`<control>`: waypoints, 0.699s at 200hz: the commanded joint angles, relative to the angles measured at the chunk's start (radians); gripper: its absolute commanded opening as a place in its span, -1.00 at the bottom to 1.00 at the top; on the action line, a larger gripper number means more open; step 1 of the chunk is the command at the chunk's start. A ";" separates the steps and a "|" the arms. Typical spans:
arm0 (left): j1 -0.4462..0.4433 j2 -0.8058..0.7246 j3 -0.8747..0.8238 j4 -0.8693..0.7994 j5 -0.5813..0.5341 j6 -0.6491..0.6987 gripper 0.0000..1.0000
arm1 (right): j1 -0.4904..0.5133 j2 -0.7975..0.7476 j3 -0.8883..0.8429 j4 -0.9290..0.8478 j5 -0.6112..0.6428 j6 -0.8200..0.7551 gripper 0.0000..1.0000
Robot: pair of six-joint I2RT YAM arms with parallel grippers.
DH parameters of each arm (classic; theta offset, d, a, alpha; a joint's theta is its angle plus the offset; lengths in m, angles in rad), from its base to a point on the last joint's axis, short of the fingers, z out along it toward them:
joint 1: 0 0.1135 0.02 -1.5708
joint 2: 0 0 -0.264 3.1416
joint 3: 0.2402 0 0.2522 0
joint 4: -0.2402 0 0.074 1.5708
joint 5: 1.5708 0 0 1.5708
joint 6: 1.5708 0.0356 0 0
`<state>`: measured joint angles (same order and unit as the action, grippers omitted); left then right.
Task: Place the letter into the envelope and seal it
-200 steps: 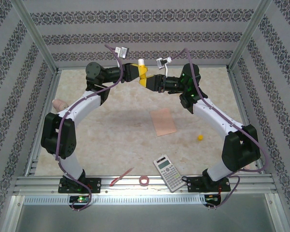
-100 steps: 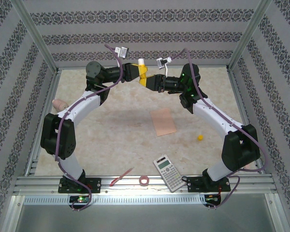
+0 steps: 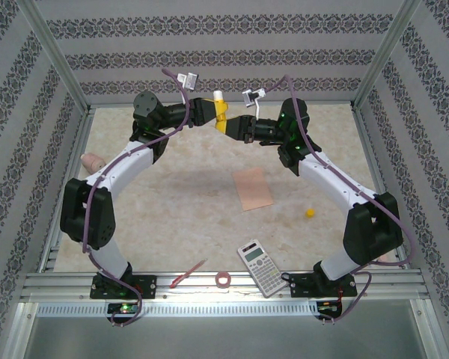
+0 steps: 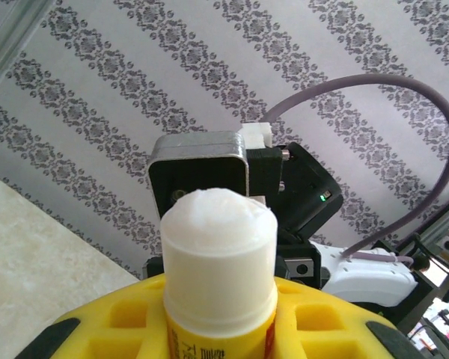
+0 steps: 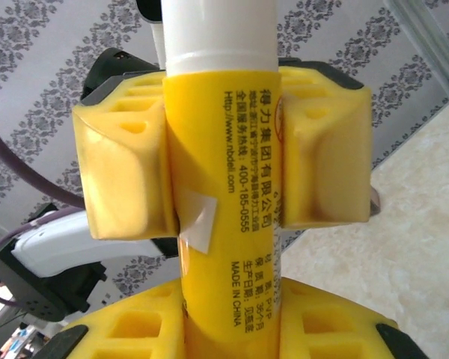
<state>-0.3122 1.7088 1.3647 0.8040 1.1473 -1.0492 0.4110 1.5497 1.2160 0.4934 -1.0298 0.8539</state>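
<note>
The left arm (image 3: 97,217) rose from its base, bowed outward at the elbow and curved back in toward the middle of the far side of the table (image 3: 172,202). The left gripper (image 3: 218,114) was clamped on a glue stick (image 3: 218,98). In the right wrist view its yellow pads (image 5: 127,172) pressed the printed yellow barrel from both sides. The stick's long axis ran straight up the frame in both wrist views, with the white end on top and the yellow body below. In the top view the white end pointed toward the far wall.

Just right of it, the right gripper (image 3: 232,129) met the same stick lower on the barrel. Its own yellow fingers (image 5: 337,325) lay against the barrel on either side, pinching it.

The envelope (image 3: 253,189) lay flat on the table nearer the bases, well apart from both grippers. Its long axis ran near to far, the far end leaning slightly left, and which way the flap faced could not be told.

The right arm (image 3: 370,224) mirrored the left, elbow out and forearm angled inward.
</note>
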 commanded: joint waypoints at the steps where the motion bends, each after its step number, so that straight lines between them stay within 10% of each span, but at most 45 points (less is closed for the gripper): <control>1: 0.007 -0.048 -0.009 -0.117 -0.044 0.121 -1.00 | 0.033 -0.040 0.039 -0.144 0.084 -0.122 -0.59; 58: -0.007 -0.095 -0.012 -0.360 -0.175 0.277 -1.00 | 0.197 -0.081 0.181 -0.592 0.455 -0.457 -0.61; 140: -0.071 -0.102 -0.087 -0.293 -0.297 0.200 -1.00 | 0.372 -0.045 0.221 -0.652 0.851 -0.611 -0.61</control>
<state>-0.3195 1.6032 1.2984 0.4858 0.9569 -0.8181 0.6781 1.4837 1.4048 -0.1684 -0.2047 0.3576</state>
